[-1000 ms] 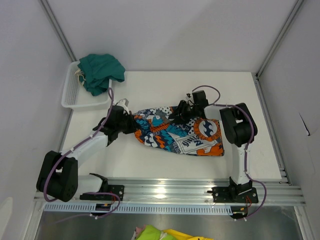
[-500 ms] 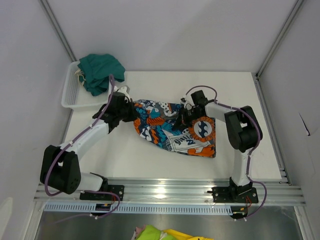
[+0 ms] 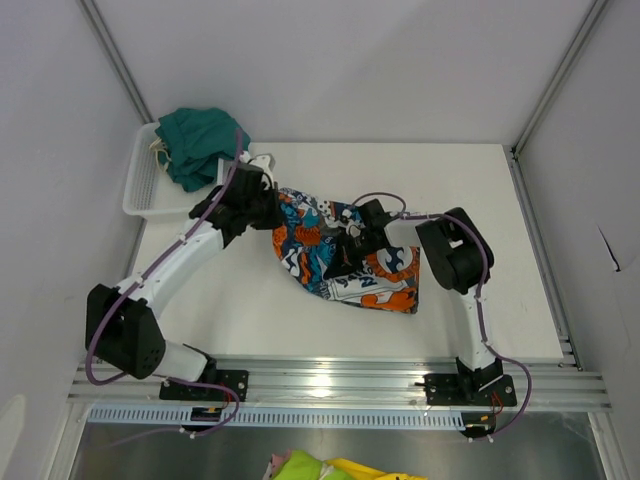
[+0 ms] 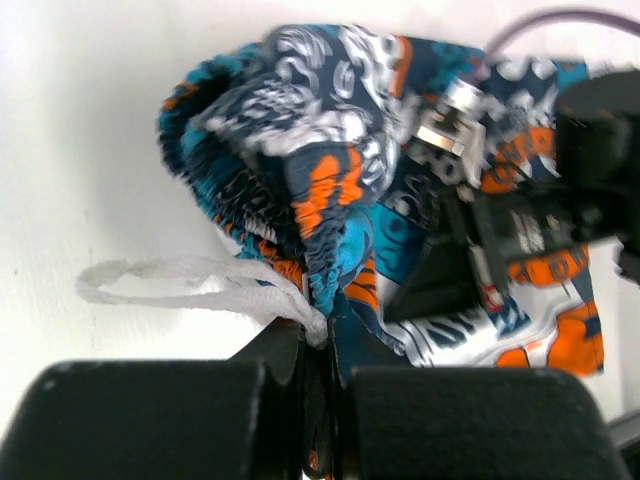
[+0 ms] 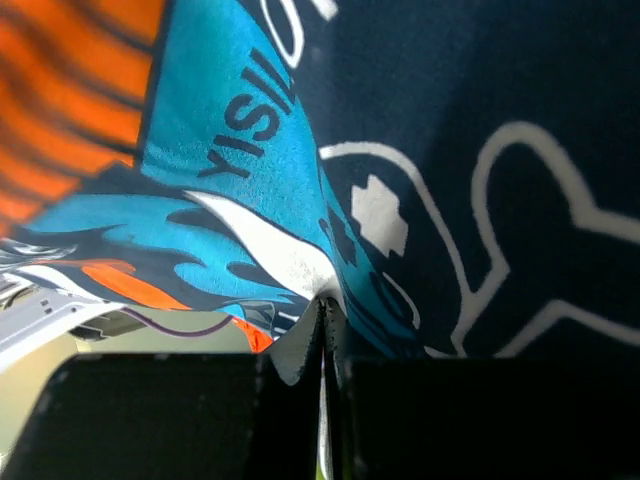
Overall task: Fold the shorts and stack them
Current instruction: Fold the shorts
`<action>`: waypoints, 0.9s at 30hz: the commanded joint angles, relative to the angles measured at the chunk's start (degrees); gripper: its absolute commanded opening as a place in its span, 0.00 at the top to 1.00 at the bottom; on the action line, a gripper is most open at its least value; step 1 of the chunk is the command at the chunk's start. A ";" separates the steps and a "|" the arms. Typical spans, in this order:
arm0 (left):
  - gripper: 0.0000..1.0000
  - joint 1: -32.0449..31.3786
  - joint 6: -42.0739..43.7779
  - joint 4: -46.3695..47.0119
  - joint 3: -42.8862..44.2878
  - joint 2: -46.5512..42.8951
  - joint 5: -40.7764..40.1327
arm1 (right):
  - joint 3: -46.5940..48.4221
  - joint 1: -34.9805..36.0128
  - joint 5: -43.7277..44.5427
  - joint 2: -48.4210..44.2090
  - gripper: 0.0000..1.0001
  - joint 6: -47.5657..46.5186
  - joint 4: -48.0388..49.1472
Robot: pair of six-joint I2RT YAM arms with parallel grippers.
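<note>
The patchwork-print shorts (image 3: 345, 255) lie bunched in the middle of the table. My left gripper (image 3: 268, 203) is shut on their waistband at the far left corner, with the white drawstring (image 4: 190, 285) caught beside the fingers; the waistband shows in the left wrist view (image 4: 300, 190). My right gripper (image 3: 345, 252) is shut on a fold of the same shorts (image 5: 330, 200) and holds it over the middle of the garment. The plain dark teal-green shorts (image 3: 200, 143) lie heaped in and over the white mesh basket (image 3: 145, 190) at the far left.
The basket stands against the left wall, close to my left arm. White walls and metal frame posts close in the table on three sides. A yellow-green cloth (image 3: 320, 467) lies below the front rail.
My left gripper has carried the waistband up and away from me. My right gripper has swung left and nearer with its fold. The shorts have bunched up and rotated.
</note>
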 commanded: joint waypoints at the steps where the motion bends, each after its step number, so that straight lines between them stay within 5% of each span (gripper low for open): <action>1: 0.99 -4.29 4.76 -7.47 9.05 2.73 -3.15 | 3.07 1.46 -3.90 4.27 1.00 3.91 2.02; 10: 1.00 -16.86 8.28 -16.37 20.14 9.23 -14.75 | 5.18 4.62 -8.20 10.25 1.00 10.83 6.05; 17: 1.00 -28.28 9.86 -32.71 41.29 24.43 -30.29 | 7.73 7.17 -8.30 11.49 1.00 14.53 6.50; 27: 1.00 -31.72 7.92 -36.78 44.50 31.31 -33.83 | 11.17 5.07 -9.71 9.03 0.97 12.43 2.02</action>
